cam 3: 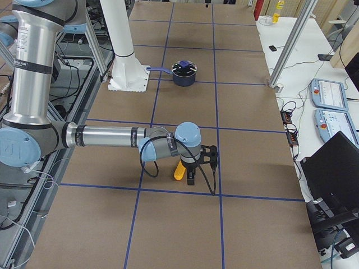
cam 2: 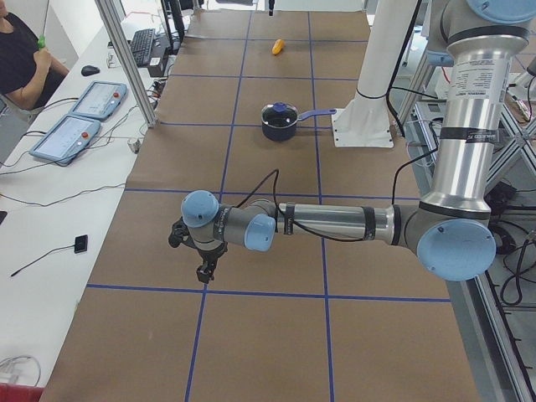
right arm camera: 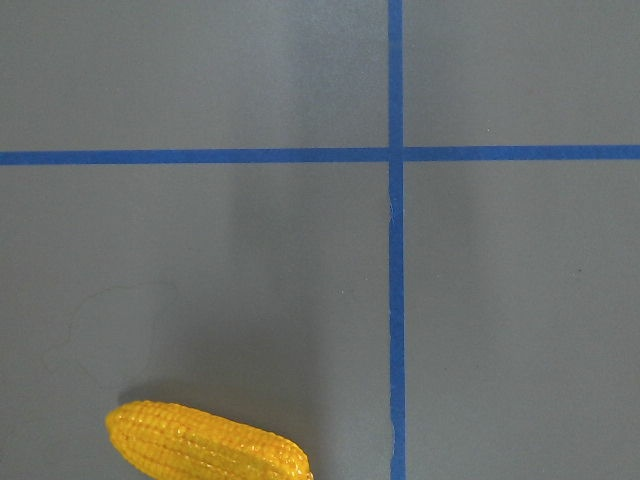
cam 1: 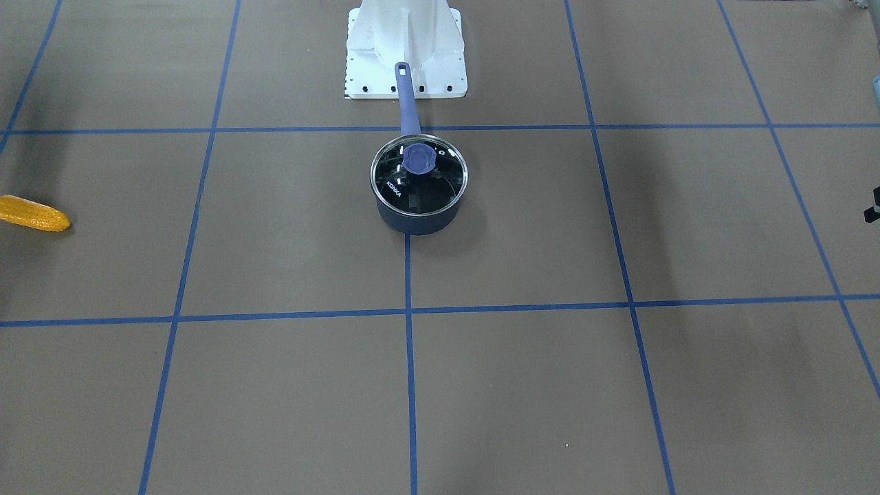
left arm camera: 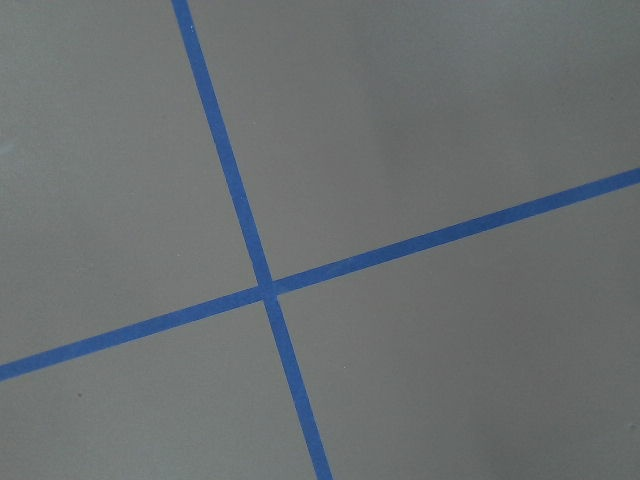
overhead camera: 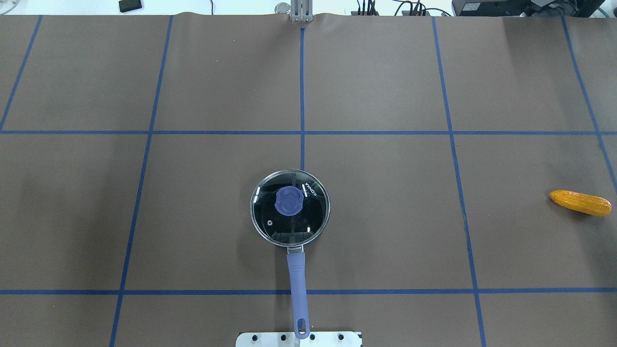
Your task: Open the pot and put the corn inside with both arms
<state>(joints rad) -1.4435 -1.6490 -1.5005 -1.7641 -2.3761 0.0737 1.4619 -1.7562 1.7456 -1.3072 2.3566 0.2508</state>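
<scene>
1. Left end of the table: the left arm (cam 2: 335,222) reaches out low over bare brown table (overhead camera: 385,72), with the left gripper (cam 2: 204,273) pointing down near a crossing of blue tape lines (left arm camera: 267,288). It shows only in the left side view, and its fingers are wide open. Nothing appears to be held under it.
2. Centre: the pot (cam 1: 416,221) stands upright with its glass lid (overhead camera: 270,214) seated on it. The purple knob (overhead camera: 288,201) is on top, and the long handle (overhead camera: 297,279) points straight back at the robot's white base (cam 1: 405,41). It is well apart from both grippers.
3. Right side: the corn (overhead camera: 580,203) lies flat on the table, well apart from the pot. Its long axis runs roughly across the table, slightly skewed.
4. Right end: the right arm (cam 3: 106,136) is stretched out low, and the right gripper (cam 3: 192,178) hangs just beside the corn (cam 3: 179,170). The cob is on the robot's side of the fingers. In the right wrist view the corn (right arm camera: 205,445) sits low and left, cut by the bottom edge. The fingers are wide open, and I see no contact.
5. Judgement: the right gripper is much nearer the corn. It needs a small shift toward the cob, with the fingers set across the long axis. The left arm is free for the knob.
</scene>
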